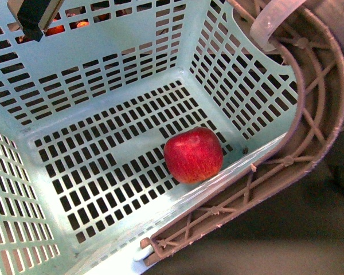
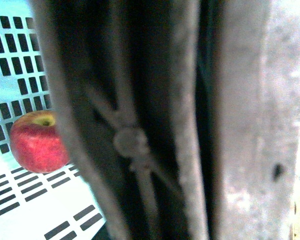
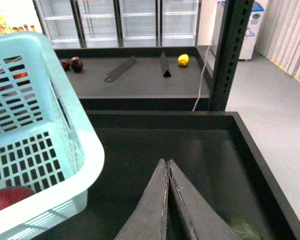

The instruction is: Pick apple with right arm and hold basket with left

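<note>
Apple (image 1: 193,154) in basket (image 1: 120,43) (near right corner) judged firm, smooth, bruisable; grasp across widest girth. Right fingers (image 3: 152,200) clenched, empty; left fingers: cannot tell.

The basket (image 1: 132,43) is light blue, patterned with rows of rectangular slots. Its handle (image 1: 286,161) is brown with criss-cross ribs, ringed by a whitish zip tie (image 1: 269,26). The apple (image 1: 193,154) is bright red, finely streaked, yellowish at its hollow.
</note>
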Available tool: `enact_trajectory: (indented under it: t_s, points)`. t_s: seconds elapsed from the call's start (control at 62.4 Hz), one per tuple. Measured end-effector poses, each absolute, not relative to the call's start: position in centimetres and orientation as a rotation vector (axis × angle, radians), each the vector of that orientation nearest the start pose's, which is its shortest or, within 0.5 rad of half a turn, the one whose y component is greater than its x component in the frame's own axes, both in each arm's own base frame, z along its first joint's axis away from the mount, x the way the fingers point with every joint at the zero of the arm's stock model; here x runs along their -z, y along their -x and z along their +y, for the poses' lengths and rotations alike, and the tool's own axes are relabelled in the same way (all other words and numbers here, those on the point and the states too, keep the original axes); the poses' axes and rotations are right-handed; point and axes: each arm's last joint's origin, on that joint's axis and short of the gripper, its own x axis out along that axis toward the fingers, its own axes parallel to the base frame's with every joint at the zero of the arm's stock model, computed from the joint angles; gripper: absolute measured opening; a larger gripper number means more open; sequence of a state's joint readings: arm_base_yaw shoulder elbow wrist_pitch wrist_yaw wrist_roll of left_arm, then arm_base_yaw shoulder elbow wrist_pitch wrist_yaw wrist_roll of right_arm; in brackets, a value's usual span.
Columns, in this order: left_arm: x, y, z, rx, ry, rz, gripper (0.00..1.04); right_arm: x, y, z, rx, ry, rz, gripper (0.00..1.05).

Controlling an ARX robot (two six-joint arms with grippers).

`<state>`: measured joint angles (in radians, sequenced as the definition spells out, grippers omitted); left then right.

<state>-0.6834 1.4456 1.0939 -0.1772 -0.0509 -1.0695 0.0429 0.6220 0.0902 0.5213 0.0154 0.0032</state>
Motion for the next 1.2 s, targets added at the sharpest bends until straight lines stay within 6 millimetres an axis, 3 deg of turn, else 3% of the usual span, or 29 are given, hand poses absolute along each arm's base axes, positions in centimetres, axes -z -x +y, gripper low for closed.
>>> enact_trajectory:
  t_s: [0.481,1.202]
  points:
    - [-28.9,-25.0,-20.2,0.283,0.817,0.767,0.14,-17.1,-12.5,0.0,-0.002,-0.004,-0.007,0.02]
    - [-28.9,-25.0,-20.2,0.283,0.818,0.767,0.14,-17.2,-11.1,0.0,-0.001,-0.003,-0.018,0.02]
